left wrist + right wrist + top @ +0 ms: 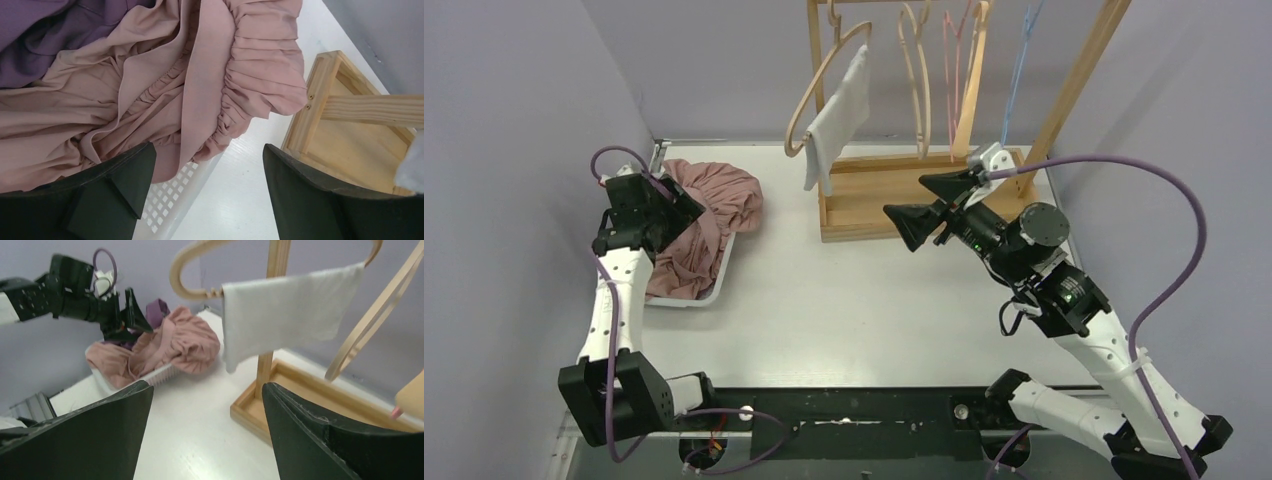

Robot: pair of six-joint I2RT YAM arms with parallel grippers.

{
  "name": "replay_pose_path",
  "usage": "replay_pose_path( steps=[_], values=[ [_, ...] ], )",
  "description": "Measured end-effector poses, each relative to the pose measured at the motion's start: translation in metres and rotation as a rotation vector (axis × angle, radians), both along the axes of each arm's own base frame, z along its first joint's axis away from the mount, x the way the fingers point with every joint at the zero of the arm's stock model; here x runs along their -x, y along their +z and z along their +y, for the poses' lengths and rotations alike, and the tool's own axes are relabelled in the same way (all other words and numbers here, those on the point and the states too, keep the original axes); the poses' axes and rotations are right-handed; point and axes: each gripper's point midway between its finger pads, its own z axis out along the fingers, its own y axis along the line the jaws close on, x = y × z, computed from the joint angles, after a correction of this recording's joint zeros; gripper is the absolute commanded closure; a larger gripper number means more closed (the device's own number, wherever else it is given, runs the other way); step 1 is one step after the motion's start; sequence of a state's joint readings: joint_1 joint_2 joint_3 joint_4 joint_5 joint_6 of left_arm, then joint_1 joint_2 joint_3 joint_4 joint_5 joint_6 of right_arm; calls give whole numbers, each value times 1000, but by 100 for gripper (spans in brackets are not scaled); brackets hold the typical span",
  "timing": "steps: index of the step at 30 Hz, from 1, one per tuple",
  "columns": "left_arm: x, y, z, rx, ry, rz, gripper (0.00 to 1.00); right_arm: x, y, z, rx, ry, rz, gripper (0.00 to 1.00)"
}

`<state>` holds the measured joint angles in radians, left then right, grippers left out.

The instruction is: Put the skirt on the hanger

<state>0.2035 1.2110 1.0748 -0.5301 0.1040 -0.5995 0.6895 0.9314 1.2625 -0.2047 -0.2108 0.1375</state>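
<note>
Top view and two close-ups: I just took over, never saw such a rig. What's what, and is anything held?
Two robot arms stand at the near edge of a table. The top picture looks down from behind them; the other two come from wrist cameras, so the dark shapes are each arm's own fingers. The left gripper hovers open over a pink skirt heaped in a white basket. The right gripper, also open, faces a wooden rack of hangers, one carrying a white cloth. Nothing is held.

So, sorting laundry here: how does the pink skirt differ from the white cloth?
The pink skirt lies bunched in the basket; the white cloth hangs draped over a wooden hanger. The skirt is ruffled, the cloth smooth. Both are fabric, neither gripped.
</note>
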Motion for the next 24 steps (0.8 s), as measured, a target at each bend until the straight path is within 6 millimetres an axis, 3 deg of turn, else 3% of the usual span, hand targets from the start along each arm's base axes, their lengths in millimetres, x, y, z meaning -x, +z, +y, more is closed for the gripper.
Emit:
replay_pose_path(
  steps=[5,9,12,16,21,24],
  values=[
    [-10,-33,-2,35,-18,92,41,-8,-74,2,57,-27,128,19],
    [-20,-61,3,38,-11,157,38,-15,-131,1,105,-64,243,19],
    [-30,-70,9,25,10,168,37,-17,-143,-1,109,-87,270,19],
    [-51,-69,13,20,13,109,40,-22,-139,-4,99,-119,257,19],
    [-83,-54,13,37,6,-24,42,-26,-139,-7,103,-142,249,19],
    [-103,-42,11,58,-4,-119,50,-28,-141,-6,113,-146,246,19]
  ],
)
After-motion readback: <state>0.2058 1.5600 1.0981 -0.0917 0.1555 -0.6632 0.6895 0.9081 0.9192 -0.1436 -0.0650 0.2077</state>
